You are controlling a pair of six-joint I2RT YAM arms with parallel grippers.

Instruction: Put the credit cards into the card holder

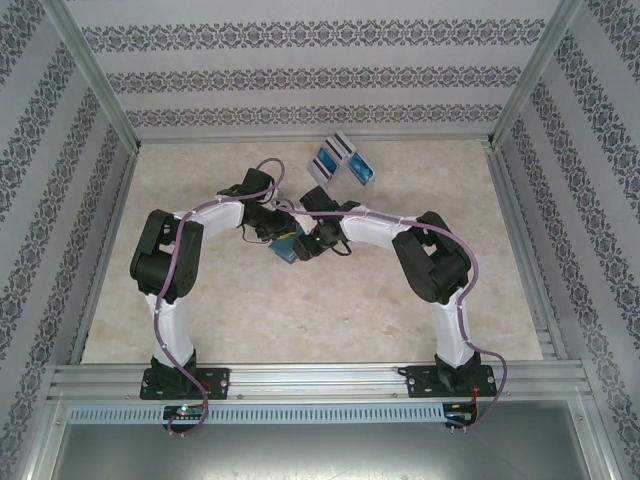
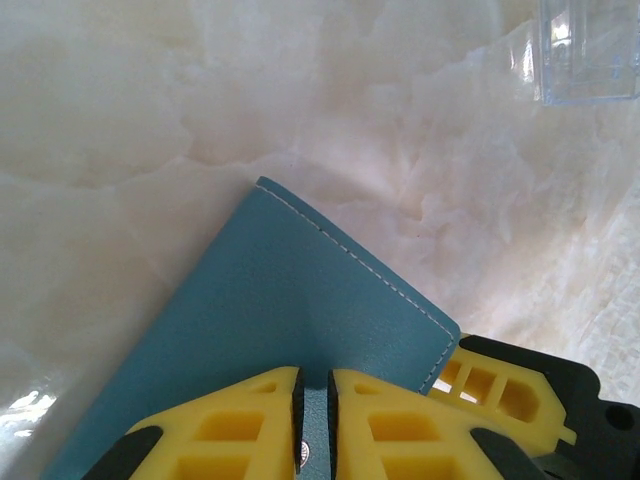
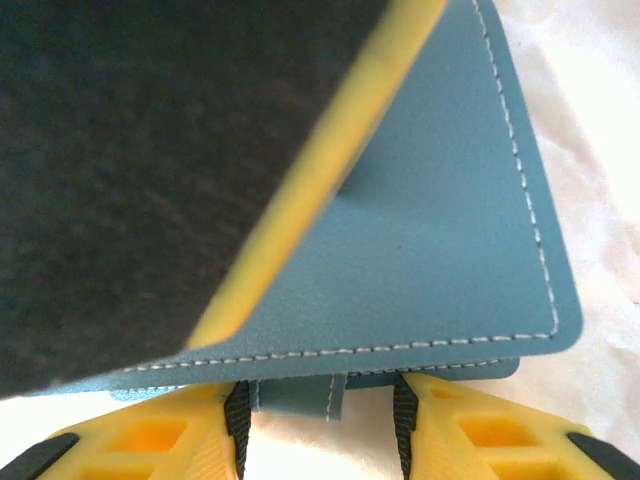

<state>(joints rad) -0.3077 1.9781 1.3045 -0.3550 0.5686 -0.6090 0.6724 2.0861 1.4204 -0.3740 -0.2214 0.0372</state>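
card holder: teal leather-like skin, matt, fine grain; pale stitching along edges.
worktop: cream marble-look sheet, smooth, faint sheen.
clear piece, near worktop far edge: transparent plastic, glossy.
left gripper fingers: yellow moulded plastic, matt; black inner strips look rubbery.
frame rails: bare metal, brushed.
walls: patterned covering, matt.

The card holder sits at the middle of the table, with the left tool on its left edge and the right tool just beside its right edge. Behind the card holder, well apart toward the far wall, lie the credit cards, in a clear plastic piece.
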